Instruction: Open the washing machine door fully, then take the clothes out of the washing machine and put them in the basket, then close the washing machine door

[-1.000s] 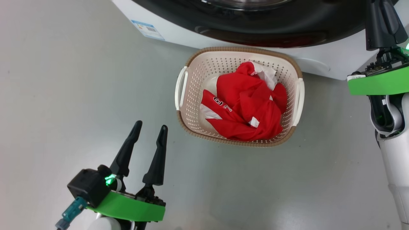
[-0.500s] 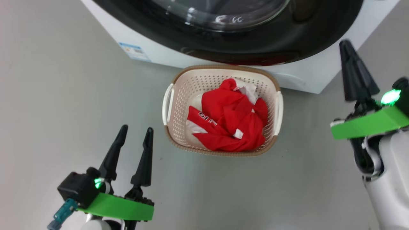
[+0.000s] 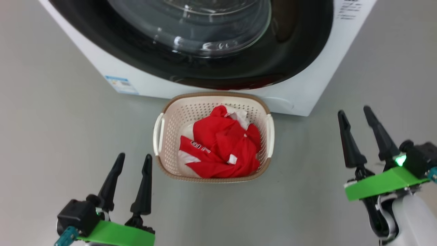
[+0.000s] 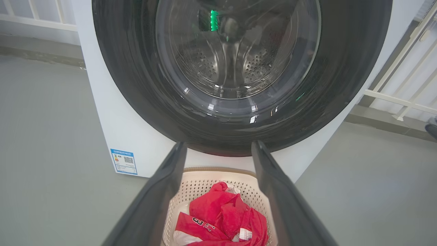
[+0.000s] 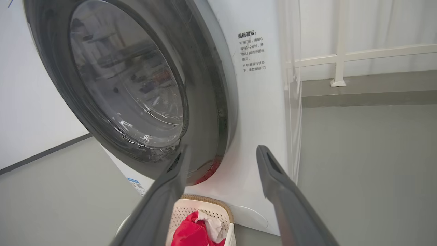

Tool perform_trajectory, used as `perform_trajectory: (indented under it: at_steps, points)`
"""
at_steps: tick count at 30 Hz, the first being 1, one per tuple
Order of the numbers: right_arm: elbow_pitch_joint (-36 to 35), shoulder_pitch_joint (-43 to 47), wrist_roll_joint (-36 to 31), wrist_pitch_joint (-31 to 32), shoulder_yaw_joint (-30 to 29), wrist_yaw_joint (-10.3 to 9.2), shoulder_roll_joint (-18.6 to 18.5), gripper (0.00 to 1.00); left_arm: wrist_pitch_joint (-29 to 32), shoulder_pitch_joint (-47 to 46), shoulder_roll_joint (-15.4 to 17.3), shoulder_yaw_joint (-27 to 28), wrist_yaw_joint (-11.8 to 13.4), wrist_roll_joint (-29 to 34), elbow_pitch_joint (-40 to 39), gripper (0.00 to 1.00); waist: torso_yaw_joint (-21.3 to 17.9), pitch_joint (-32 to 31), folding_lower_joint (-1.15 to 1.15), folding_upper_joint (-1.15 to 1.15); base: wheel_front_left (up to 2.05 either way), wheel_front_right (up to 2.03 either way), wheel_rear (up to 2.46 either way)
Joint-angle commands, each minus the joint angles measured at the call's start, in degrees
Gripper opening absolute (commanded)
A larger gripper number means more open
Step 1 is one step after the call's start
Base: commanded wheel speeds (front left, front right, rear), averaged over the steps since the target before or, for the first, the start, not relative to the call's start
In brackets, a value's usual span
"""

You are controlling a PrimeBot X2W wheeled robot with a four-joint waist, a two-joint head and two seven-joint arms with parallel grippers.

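Red clothes (image 3: 218, 150) in the basket (image 3: 170, 119), washer door closed, both jaws empty.
The basket sits on the grey floor (image 3: 51, 119) just in front of the washing machine (image 3: 307, 92), its far rim close under the black edge of the washing machine door (image 3: 191, 30), which lies flat against the front. Bare floor lies open to the left, right and near. The left jaws, near left, and the right jaws, near right, stand wide apart over the floor, touching nothing. The washer's top is cut off, and the clothes hide most of the basket's bottom.
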Motion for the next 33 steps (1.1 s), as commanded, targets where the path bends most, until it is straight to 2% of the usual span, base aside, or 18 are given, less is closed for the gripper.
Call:
perform_trajectory:
  at_steps: [1, 23, 33]
  points:
    - [-1.29, 1.57, 0.3, -0.2, 0.84, -0.05, 0.29, 1.0, -0.46, 0.67, 0.72, 2.3, -0.31, 0.67, -0.89, 1.0, -2.12, -2.15, 0.0, 0.0, 0.0, 0.0, 0.0]
    - [-1.32, 15.75, -0.76, -0.2, -4.15, -0.05, 3.57, 1.0, -0.46, 6.97, 0.72, 6.75, -0.32, 3.1, -0.29, 1.0, -9.86, -8.22, 0.0, 0.0, 0.0, 0.0, 0.0]
    - [-2.4, 19.09, -1.08, -0.2, -6.76, -0.05, 3.93, 1.0, -0.46, 8.91, 0.72, 7.64, -0.32, 3.39, -0.99, 1.0, -11.66, -9.36, 0.0, 0.0, 0.0, 0.0, 0.0]
